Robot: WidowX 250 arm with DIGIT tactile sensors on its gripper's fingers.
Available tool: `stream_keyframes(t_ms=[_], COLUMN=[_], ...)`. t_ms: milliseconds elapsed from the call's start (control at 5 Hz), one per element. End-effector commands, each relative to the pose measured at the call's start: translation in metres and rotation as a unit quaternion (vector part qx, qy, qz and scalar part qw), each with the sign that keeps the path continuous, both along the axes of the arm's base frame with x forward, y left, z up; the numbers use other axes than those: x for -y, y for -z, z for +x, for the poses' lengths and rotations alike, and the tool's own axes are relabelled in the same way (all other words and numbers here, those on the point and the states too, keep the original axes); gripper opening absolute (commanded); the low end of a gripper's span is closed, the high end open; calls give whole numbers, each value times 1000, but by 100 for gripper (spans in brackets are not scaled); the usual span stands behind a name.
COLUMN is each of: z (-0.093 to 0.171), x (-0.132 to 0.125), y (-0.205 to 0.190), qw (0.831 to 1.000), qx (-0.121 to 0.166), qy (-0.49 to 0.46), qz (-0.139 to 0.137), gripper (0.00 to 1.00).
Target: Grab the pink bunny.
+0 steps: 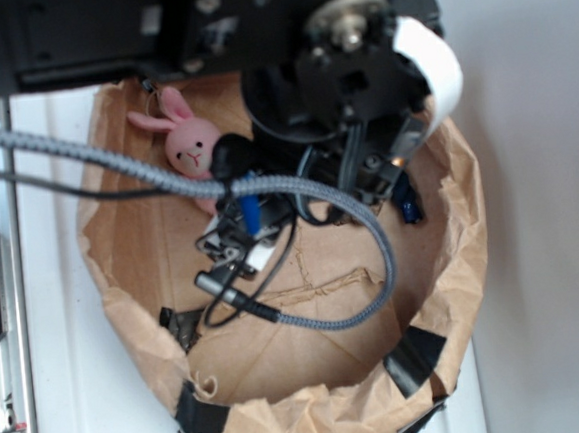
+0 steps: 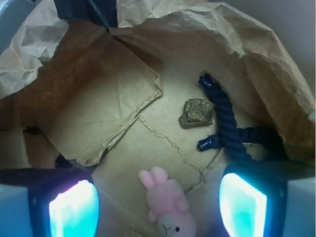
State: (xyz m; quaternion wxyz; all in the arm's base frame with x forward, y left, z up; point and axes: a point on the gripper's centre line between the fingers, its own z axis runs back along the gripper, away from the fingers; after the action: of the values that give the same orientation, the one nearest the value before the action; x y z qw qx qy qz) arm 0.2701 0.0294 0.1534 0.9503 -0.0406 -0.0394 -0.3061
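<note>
Approach step: gripper (image 2: pixel 158 200) wide open, empty, straddling small pale pink plush bunny (image 2: pixel 168 207) lying on crumpled brown paper bag (image 2: pixel 123 113) floor near its wall. Next: lower, then close on bunny.

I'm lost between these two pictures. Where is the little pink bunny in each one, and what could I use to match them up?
Exterior view: the pink bunny lies at upper left inside the bin, beside the dark arm.
Wrist view: the same bunny sits at bottom centre, between the two glowing fingers of the open gripper.
Shared landmark: the crumpled brown paper bin surrounding everything.
</note>
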Motion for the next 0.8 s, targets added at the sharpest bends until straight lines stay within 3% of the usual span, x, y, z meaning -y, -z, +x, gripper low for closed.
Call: stream_keyframes(t_ms=[0, 400, 600], z=[-10, -27, -29], x=[0, -13, -17], y=[5, 34, 47], qw=[1000, 999, 999], qx=[26, 40, 31], qy=[10, 10, 6], qz=[5, 22, 35], gripper=[100, 100, 100])
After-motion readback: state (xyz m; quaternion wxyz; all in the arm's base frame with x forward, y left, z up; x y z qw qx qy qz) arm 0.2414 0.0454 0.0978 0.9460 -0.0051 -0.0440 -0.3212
